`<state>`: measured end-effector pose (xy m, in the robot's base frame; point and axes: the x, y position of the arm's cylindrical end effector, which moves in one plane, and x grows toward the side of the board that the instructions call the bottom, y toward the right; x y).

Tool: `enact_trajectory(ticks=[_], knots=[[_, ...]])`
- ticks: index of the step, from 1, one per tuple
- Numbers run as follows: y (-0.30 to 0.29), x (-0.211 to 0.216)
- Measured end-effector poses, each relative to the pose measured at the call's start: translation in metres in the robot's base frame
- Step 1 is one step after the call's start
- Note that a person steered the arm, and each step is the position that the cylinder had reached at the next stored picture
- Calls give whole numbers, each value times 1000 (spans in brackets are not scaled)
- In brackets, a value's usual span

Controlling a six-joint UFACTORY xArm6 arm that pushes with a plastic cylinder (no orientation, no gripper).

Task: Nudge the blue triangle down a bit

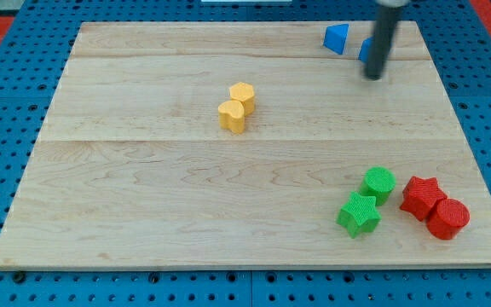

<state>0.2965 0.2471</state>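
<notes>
The blue triangle lies near the board's top edge, right of centre. My tip moves low over the board below and to the right of the triangle, a short gap apart from it. The dark rod rises from the tip to the view's top and partly hides a second blue block, whose shape I cannot make out, just right of the triangle.
Two yellow blocks touch near the middle of the wooden board. At the bottom right sit a green cylinder, a green star, a red star and a red cylinder.
</notes>
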Motion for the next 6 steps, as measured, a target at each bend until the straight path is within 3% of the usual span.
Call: enact_trajectory(ticks=[1, 2, 3, 4, 5, 6], knots=[[68, -63], [22, -104], [-75, -100], [-131, -47], [-151, 14], [-168, -2]])
